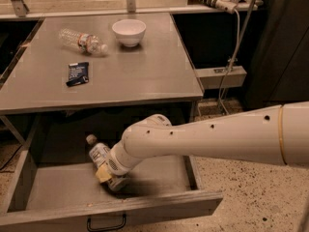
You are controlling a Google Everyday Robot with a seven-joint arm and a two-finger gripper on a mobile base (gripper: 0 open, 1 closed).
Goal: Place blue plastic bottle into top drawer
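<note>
The blue plastic bottle point(98, 152), with a white cap and pale label, lies tilted inside the open top drawer point(58, 190), cap toward the back left. My gripper point(110, 177) is down in the drawer at the bottle's lower end, at the tip of the white arm point(203, 137) that reaches in from the right. The gripper hides part of the bottle.
On the grey table point(145, 76) above lie a clear crinkled bottle with a red-and-white label point(82, 40), a white bowl point(129, 31) and a dark packet point(77, 74). The drawer's black handle point(106, 224) is at the front. A power strip and cables point(227, 4) hang at the right.
</note>
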